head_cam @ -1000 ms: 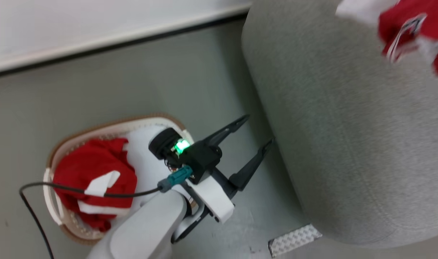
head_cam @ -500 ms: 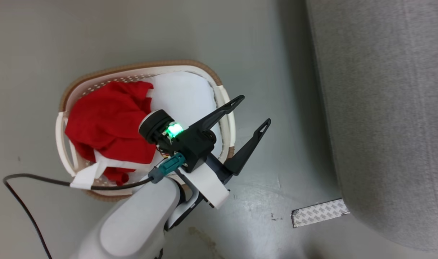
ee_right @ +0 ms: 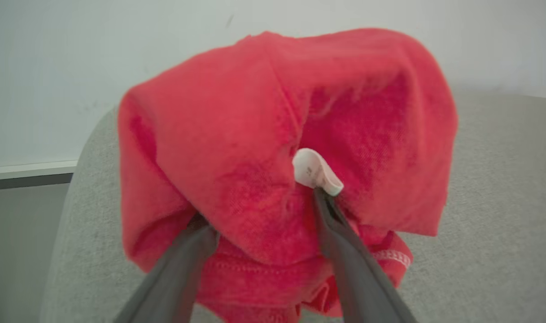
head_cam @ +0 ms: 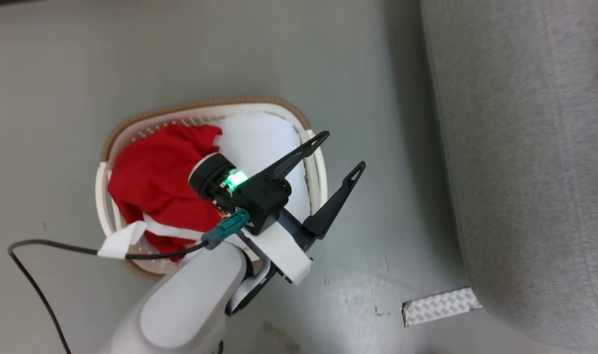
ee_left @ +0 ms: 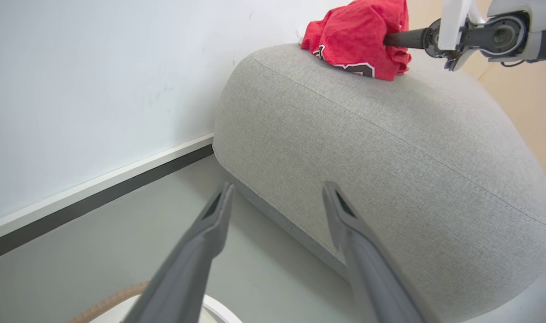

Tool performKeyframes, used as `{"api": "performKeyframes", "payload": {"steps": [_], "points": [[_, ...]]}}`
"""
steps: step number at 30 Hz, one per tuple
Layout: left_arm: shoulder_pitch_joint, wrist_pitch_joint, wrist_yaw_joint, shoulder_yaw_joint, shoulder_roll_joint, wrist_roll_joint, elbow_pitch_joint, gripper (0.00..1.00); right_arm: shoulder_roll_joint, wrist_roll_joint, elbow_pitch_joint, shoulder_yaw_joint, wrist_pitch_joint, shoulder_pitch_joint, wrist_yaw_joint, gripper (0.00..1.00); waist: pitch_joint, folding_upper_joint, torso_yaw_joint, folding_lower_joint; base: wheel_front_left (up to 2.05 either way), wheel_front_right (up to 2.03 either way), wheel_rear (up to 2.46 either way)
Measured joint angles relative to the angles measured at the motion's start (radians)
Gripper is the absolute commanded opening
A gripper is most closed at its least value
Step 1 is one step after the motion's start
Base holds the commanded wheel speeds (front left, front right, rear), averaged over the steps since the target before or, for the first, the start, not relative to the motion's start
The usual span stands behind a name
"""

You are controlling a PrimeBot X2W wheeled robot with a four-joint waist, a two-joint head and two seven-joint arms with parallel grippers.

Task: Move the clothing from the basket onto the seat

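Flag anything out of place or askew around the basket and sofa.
A white tape tag on the arm's cable hangs over the laundry basket's rim at the head view's lower left. A patterned tape strip lies on the floor beside the grey sofa.

Pale grey forearm (head_cam: 190, 305) — black wrist block (head_cam: 264, 201) with green light (head_cam: 237, 178), teal plug (head_cam: 228, 231), thin black cable (head_cam: 58, 246). Ends in left gripper (head_cam: 342, 151) — two long dark fingers (head_cam: 335, 201).
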Motion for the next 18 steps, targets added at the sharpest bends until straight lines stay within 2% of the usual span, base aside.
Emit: {"api": "performKeyframes", "payload": {"steps": [10,18], "points": [[0.071,-0.036,0.015,0.026,-0.006,-0.041,0.063,1.00,-0.072,0.054,-0.038,0.207,0.062,0.045,0.000,1.00,-0.168,0.0000,-0.023,-0.0003,0.00,0.00,0.00],[0.138,-0.049,0.051,0.109,-0.004,-0.090,0.069,1.00,-0.137,0.108,-0.209,0.307,-0.011,0.078,0.000,1.00,-0.349,0.0000,-0.033,-0.0004,0.00,0.00,0.00]]}}
